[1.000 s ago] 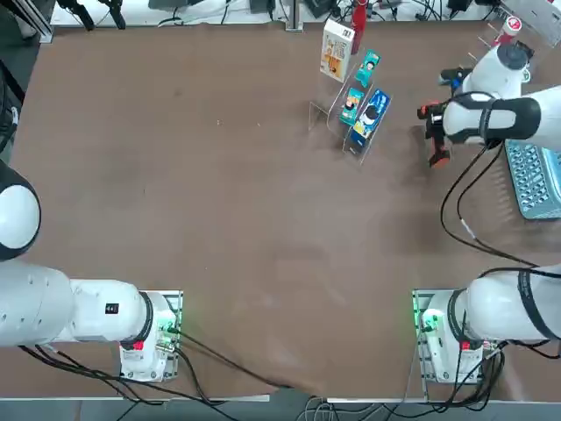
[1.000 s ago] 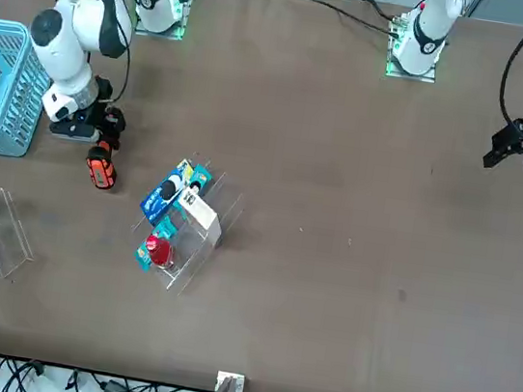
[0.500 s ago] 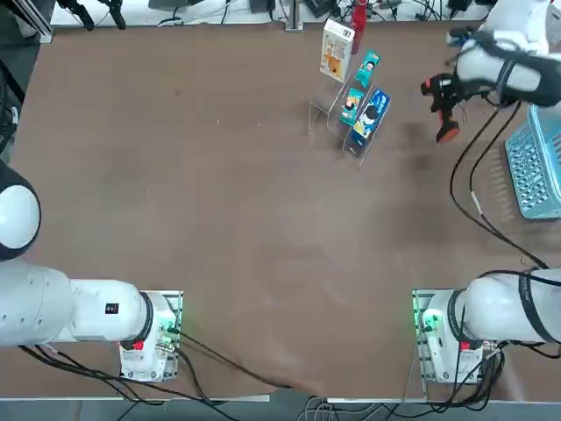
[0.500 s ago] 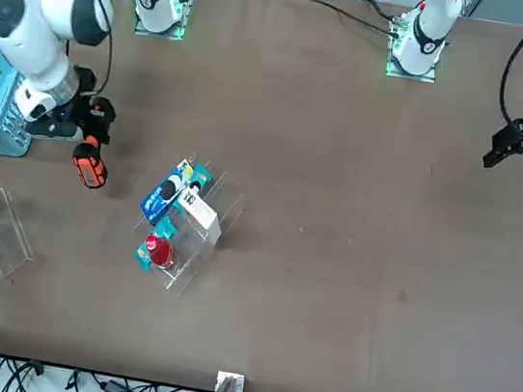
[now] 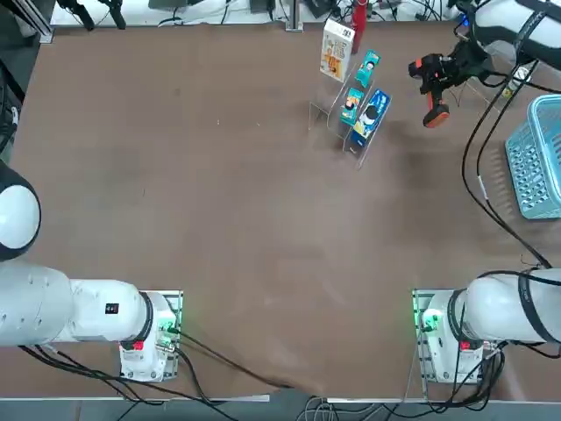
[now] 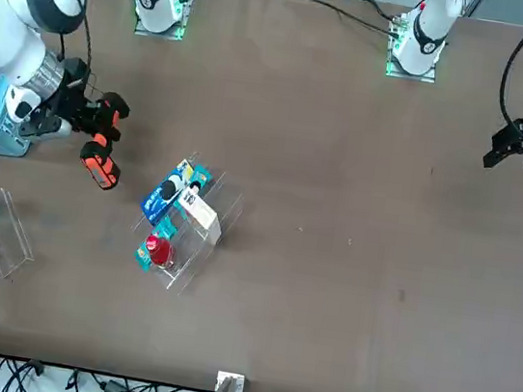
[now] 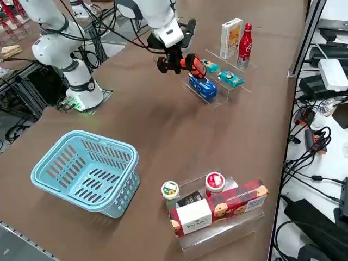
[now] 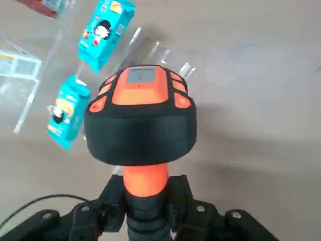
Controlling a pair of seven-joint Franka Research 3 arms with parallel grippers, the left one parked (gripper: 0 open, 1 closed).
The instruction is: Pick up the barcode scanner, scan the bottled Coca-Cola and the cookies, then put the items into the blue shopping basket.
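The right pincer was clenched on the barcode scanner, holding it clear of the desk at about one o'clock in the overhead view. In the wrist view the scanner's orange handle ran down between the dark fingers, and its black head with the orange top plate faced outward toward the small teal packs on the clear stand. From the side, the scanner hung just beside that stand, its head tipped toward the blue pack.

The clear stepped stand sat at about twelve o'clock on the desk. The cookies, a white box with an orange picture, stood upright on its back step, and the bottled Coca-Cola stood upright right beside them on the side farther from the robot's bases. Two teal packs and the blue pack lay on the lower steps.

The blue shopping basket rested at about two o'clock, at the right edge of the desk, well apart from the stand. In the side view the basket held nothing, and near it another clear stand carried a red cookie box, a white-and-black pack and two small round-lidded containers.
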